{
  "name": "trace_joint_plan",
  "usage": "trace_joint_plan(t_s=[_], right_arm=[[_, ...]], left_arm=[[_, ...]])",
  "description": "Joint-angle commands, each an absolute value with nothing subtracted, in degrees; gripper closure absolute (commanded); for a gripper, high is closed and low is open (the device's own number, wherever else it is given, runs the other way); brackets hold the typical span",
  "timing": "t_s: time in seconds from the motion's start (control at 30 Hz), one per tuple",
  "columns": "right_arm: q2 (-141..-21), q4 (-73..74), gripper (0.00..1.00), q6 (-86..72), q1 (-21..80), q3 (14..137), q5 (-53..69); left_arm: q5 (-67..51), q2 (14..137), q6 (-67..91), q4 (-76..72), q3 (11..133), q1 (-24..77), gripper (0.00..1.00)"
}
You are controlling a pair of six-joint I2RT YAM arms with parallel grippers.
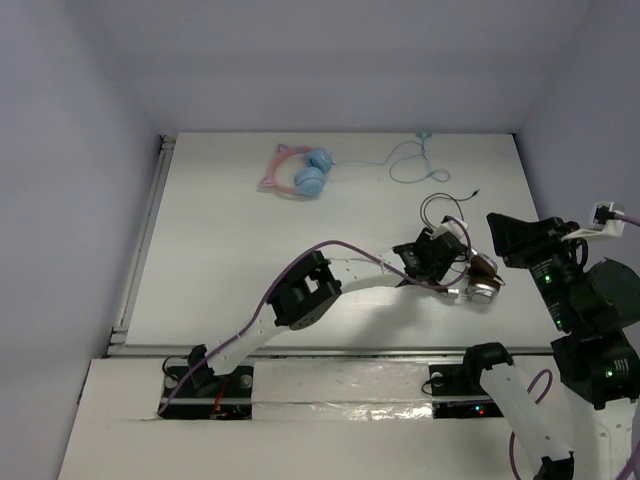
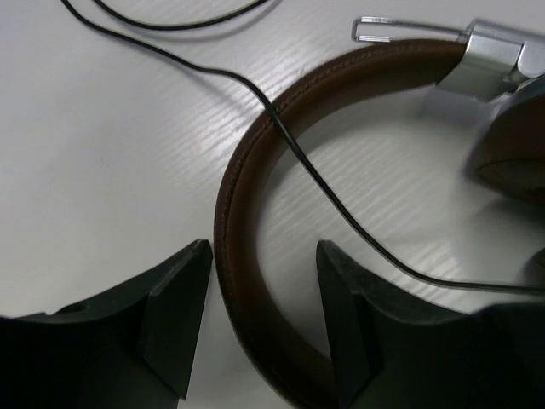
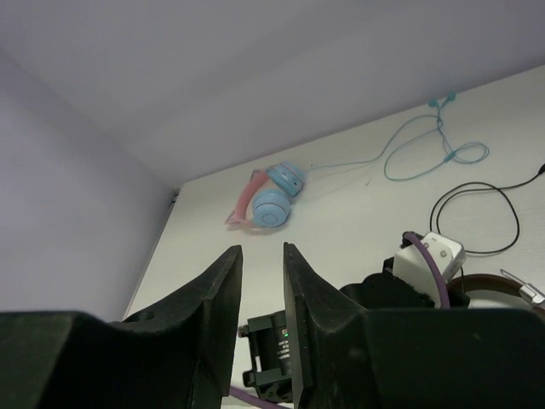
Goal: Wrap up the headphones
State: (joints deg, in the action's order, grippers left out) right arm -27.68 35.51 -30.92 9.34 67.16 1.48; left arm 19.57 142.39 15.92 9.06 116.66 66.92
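The white worktop (image 1: 230,250) fills most of the overhead view, with pale walls rising around it. The left arm (image 1: 300,295) reaches from its base at the near left across to the right side of the worktop. The right arm (image 1: 590,310) stands raised at the far right, lifted off the surface.

The headphones (image 1: 478,280) lie flat on the right part of the worktop, near its front edge, under the end of the left arm. In the left wrist view their brown headband (image 2: 243,187) curves between the two fingers of the left tool (image 2: 263,244). That tool is spread, one finger on each side of the band. Bare worktop shows between the band and the right-hand finger (image 2: 341,315), so it straddles the band rather than pinching it. A silver earcup bracket (image 2: 494,60) and a brown ear pad (image 2: 515,145) sit at the upper right of that view.

The right tool (image 3: 262,251) hangs in the air with its fingers slightly parted and nothing between them.

A second pair of headphones (image 1: 305,175), blue and pink, rests near the back of the worktop, well apart from the brown pair.

The thin black cable (image 2: 324,192) crosses over the headband and loops (image 1: 440,205) loosely behind the headphones. A light blue cable (image 1: 410,160) trails from the blue pair towards the back right.
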Motion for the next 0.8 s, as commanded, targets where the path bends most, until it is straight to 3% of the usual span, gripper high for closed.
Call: trace_joint_plan(t_s=[0.0,0.17,0.27,0.3,0.4,0.5,0.63,0.77], right_arm=[[-27.25,32.61,0.68,-30.67,9.14,66.09,4.21],[-27.33,32.52,0.68,-30.76,9.14,65.48,4.83],[-27.33,32.52,0.68,-30.67,9.14,65.57,4.31],[-27.42,32.52,0.68,-30.76,9.14,65.57,3.70],[-27.51,32.35,0.69,-30.76,9.14,65.48,3.86],[-27.60,31.91,0.70,-30.50,9.14,64.87,3.26],[-28.03,31.03,0.88,-30.15,9.14,63.99,2.90],[-28.91,28.13,0.95,-32.42,9.14,61.36,2.81]], left_arm=[[20.13,143.96,15.20,9.14,119.53,66.36,0.51],[19.25,145.55,15.47,8.44,120.67,65.30,0.52],[18.37,146.25,15.03,7.73,121.20,65.30,0.65],[18.89,146.51,14.86,7.73,121.29,64.78,0.78],[20.30,146.17,14.50,7.21,119.63,64.78,1.00],[21.44,141.52,14.15,4.67,113.58,64.25,1.00],[24.43,127.41,13.01,3.25,98.49,64.25,1.00],[27.42,113.67,12.92,4.65,87.12,64.25,1.00]])
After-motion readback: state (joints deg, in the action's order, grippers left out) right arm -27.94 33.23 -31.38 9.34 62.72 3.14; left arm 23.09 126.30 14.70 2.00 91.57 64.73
